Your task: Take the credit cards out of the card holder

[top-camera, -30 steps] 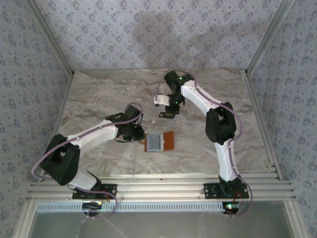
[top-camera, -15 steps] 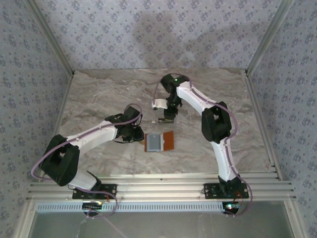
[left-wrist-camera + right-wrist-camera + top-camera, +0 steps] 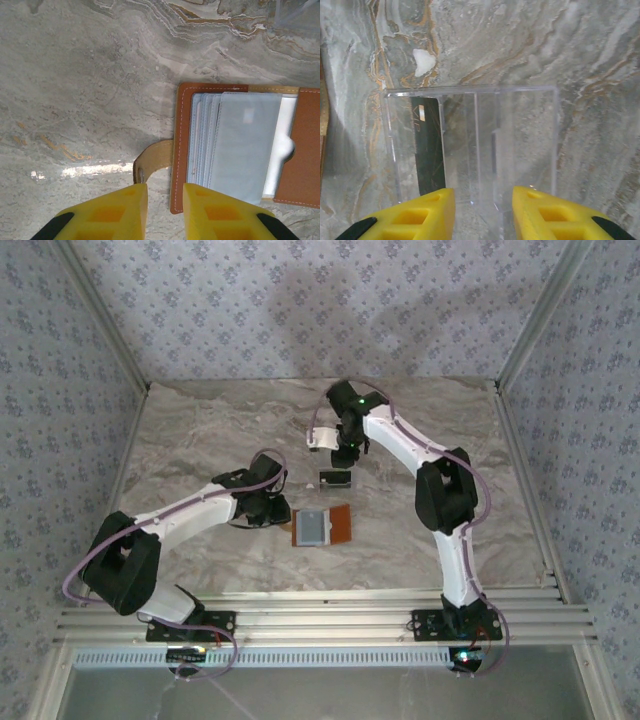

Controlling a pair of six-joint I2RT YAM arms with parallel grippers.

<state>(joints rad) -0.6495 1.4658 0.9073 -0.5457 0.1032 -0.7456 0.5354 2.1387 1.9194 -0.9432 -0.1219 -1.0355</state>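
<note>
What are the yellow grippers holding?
Nothing: the right gripper hangs open over the clear plastic box; the left gripper gapes empty by the brown leather wallet's strap.

From my end the card holder [image 3: 322,526] is lying open and flat around the middle of the tabletop [image 3: 200,440]. It's tan-brown leather with pale stitching, its grey-blue sleeves [image 3: 240,140] are fanned out, and the snap strap [image 3: 152,159] is curling off its left edge. A whitish card [image 3: 284,130] is tucked in its right pocket. The dark card [image 3: 429,150] sits well apart, in the near side of a clear box [image 3: 520,90].
</note>
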